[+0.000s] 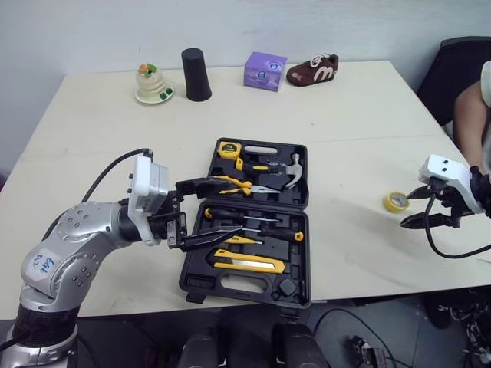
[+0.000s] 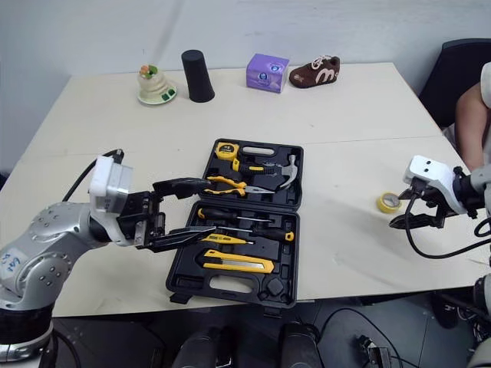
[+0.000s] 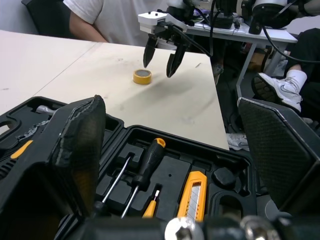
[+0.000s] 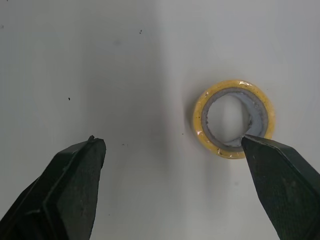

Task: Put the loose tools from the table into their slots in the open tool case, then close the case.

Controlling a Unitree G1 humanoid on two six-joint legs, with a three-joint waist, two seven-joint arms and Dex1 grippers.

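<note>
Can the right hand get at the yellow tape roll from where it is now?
Likely yes: the right hand hangs open beside the tape roll on bare table, nothing between; the roll lies off-centre, by one finger.

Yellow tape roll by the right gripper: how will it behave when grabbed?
The tape roll lies flat on the table, so it probably won't roll. Thin hollow ring, likely light; it may slide if the right gripper nudges it off-centre.
</note>
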